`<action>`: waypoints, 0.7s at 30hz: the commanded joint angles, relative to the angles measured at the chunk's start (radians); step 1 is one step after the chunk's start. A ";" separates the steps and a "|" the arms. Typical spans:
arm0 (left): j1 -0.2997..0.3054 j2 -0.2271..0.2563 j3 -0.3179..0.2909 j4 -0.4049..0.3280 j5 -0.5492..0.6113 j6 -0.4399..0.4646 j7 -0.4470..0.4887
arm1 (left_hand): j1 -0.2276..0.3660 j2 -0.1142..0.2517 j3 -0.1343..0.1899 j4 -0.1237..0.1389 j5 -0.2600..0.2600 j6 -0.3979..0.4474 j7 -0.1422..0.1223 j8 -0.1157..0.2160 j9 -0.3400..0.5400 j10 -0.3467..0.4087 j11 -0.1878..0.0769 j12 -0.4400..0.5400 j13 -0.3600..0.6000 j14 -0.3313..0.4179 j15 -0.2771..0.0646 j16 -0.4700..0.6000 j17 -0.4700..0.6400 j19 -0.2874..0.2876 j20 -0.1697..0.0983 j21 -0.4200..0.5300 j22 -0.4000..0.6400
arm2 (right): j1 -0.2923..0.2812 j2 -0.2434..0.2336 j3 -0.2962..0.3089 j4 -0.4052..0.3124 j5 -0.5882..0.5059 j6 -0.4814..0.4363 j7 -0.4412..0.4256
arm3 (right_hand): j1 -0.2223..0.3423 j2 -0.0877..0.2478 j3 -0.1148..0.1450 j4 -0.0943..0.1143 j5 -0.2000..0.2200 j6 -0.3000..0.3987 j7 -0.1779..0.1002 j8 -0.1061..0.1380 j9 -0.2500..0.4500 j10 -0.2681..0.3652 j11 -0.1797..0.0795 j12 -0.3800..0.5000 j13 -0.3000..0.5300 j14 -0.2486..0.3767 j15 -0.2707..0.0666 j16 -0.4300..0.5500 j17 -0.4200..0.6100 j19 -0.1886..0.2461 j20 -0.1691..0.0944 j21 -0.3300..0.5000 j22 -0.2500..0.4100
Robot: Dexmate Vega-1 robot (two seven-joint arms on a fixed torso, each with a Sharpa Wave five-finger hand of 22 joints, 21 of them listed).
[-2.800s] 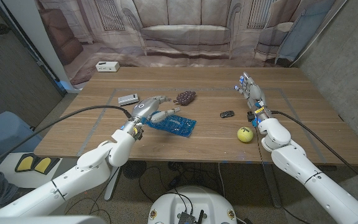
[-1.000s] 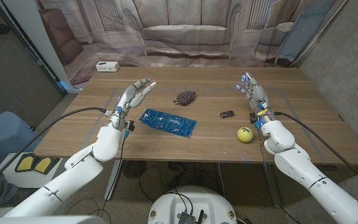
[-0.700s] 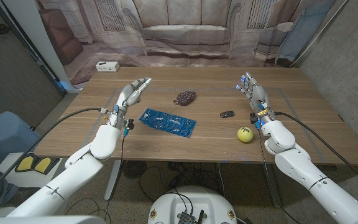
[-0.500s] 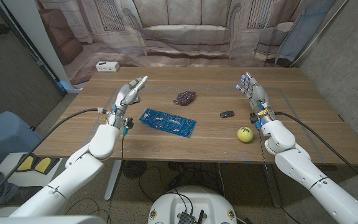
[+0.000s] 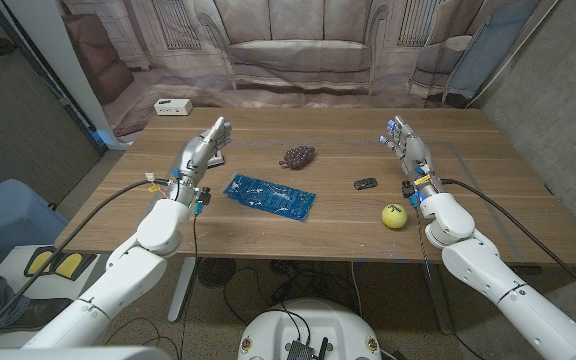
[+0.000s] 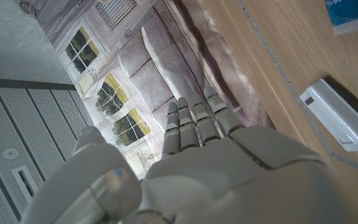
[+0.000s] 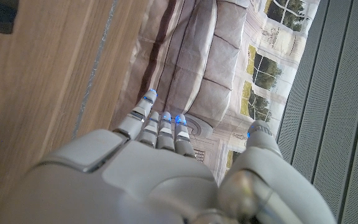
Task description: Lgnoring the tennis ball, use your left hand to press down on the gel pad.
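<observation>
The blue gel pad point(image 5: 270, 195) lies flat on the wooden table point(image 5: 308, 232), left of the middle. My left hand point(image 5: 200, 150) is held out to the left of the pad and apart from it, fingers straight and close together, holding nothing. In the left wrist view the left hand point(image 6: 216, 168) shows from the palm side, with a corner of the gel pad point(image 6: 355, 14) at the picture's edge. The yellow tennis ball point(image 5: 395, 215) sits near the front right. Just behind the ball, my right hand point(image 5: 409, 158) stands on its edge with fingers extended and nothing in it; its palm side shows in the right wrist view.
A dark bunch of grapes point(image 5: 300, 155) lies behind the pad. A small black object point(image 5: 365, 184) sits between the pad and my right hand. A flat white device point(image 6: 344, 115) lies by my left hand. A white box point(image 5: 172, 106) stands at the far left corner.
My left hand has lifted off the gel pad and drawn back to the left, its fingers straightening. The pad, the ball and my right hand have stayed where they were.
</observation>
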State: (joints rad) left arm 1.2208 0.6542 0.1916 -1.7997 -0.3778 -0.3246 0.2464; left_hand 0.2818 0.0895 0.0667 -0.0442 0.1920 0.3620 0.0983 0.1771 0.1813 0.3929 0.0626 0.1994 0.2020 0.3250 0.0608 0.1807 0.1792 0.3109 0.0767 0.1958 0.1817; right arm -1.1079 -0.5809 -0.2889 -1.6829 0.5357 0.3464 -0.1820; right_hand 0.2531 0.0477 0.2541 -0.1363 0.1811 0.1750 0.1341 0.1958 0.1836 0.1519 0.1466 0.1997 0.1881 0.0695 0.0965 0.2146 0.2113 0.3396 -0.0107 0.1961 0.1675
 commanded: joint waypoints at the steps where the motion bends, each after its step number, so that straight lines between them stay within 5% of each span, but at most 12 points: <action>1: -0.012 -0.010 -0.009 0.044 -0.204 -0.013 -0.122 | -0.001 -0.005 -0.002 -0.002 0.002 -0.006 0.000 0.004 0.002 0.001 0.008 0.002 0.002 -0.002 0.008 0.002 0.002 -0.005 0.001 -0.003 -0.001 | 0.004 -0.002 -0.002 -0.001 -0.004 -0.008 -0.003 | 0.004 0.003 -0.001 0.001 -0.001 0.007 -0.003 0.003 0.003 0.009 0.000 0.003 0.004 0.002 0.007 0.000 0.005 0.008 0.005 -0.001 0.003; 21: -0.049 -0.030 -0.003 0.106 -0.336 0.008 -0.173 | -0.003 -0.001 -0.002 -0.002 0.003 -0.043 0.004 0.000 0.002 -0.032 0.017 -0.004 0.002 -0.030 0.011 -0.001 0.003 -0.036 -0.001 -0.008 -0.001 | 0.024 -0.031 -0.002 -0.011 -0.004 -0.045 0.015 | 0.002 0.002 -0.003 0.002 -0.001 0.007 -0.005 0.002 0.003 0.011 -0.002 0.002 0.004 0.002 0.005 0.000 0.005 0.007 0.007 -0.002 0.003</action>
State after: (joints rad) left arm 1.1947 0.6314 0.1816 -1.7266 -0.6386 -0.3445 0.1033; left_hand 0.2818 0.0895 0.0667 -0.0442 0.1920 0.3345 0.1001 0.1771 0.1814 0.3761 0.0794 0.1994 0.2020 0.3052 0.0714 0.1807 0.1792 0.2868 0.0756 0.1911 0.1817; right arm -1.1009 -0.5963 -0.2906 -1.6928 0.5309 0.3173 -0.1850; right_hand 0.2531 0.0477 0.2541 -0.1363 0.1811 0.1750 0.1339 0.1958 0.1836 0.1518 0.1465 0.2001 0.1881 0.0695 0.0964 0.2146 0.2113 0.3396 -0.0106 0.1961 0.1676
